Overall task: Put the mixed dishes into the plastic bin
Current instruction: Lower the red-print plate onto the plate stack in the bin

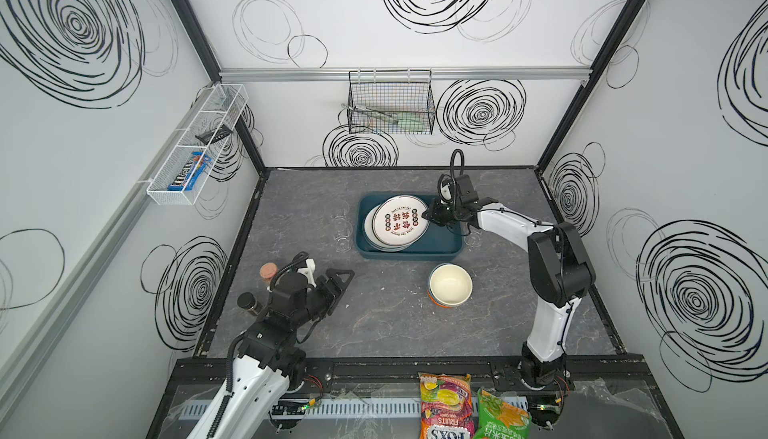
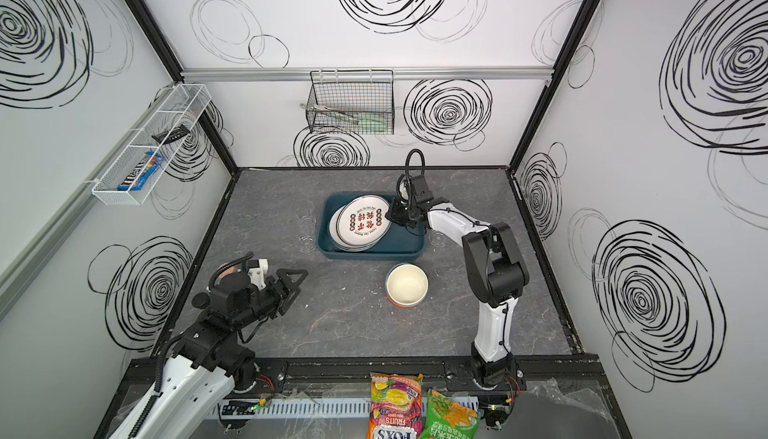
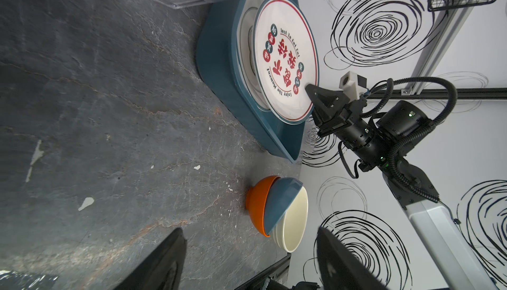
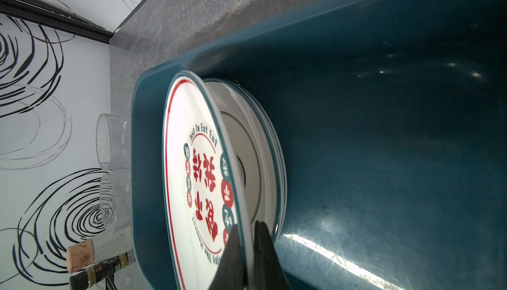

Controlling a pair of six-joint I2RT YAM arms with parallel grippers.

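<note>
A stack of plates (image 1: pixel 369 227) fills the left half of the bin (image 1: pixel 409 253). The right gripper (image 1: pixel 428 214), pinching the tilted top plate (image 1: pixel 400 220), hangs over its right half. Clear glasses (image 1: pixel 341 225) line its left wall, and bowls (image 1: pixel 451 285) stand by its near-right corner. Between the bowls and the left gripper (image 1: pixel 338 291) the table (image 1: pixel 382 333) lies bare.

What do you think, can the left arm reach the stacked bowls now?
Probably yes: the left gripper is open and empty, and only bare tabletop lies between it and the stacked bowls.
</note>
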